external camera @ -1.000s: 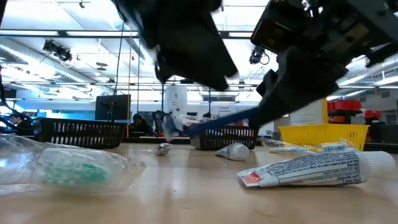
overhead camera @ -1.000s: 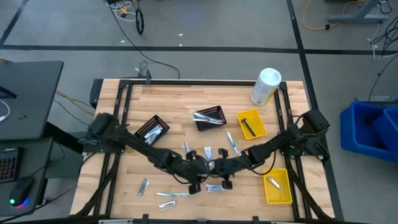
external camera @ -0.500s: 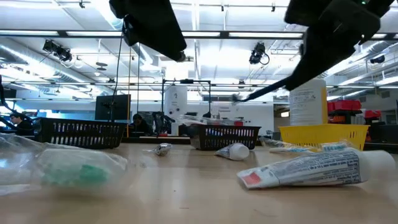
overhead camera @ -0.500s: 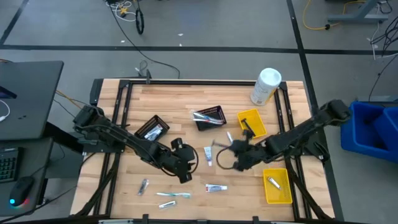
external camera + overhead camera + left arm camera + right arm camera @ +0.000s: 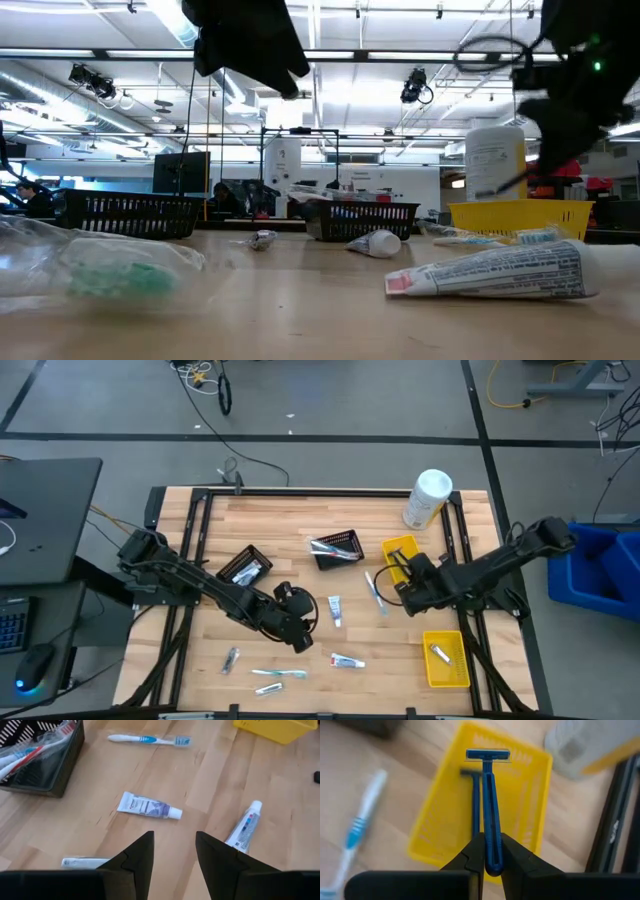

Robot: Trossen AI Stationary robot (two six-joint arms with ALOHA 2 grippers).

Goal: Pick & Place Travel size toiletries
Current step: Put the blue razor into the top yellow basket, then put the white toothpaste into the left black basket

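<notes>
While the right gripper (image 5: 487, 851) pinches 1 blue razor (image 5: 489, 805), the yellow tray (image 5: 522, 825) lies beneath.
Left gripper (image 5: 173, 851) hovers, fingers apart, above a toothpaste tube (image 5: 148, 806).

Blue razor (image 5: 489, 805) in right hand (image 5: 486, 851)

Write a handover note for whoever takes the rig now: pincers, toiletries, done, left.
Right pincer: shut on a blue razor, over the upper yellow tray, which holds one dark razor.
Left pincer: open, empty, above mid-table.
Done: items in both baskets; one packet in the lower tray.
Left: two tubes, toothbrush by the tray, a brush and packet near the front edge.
</notes>
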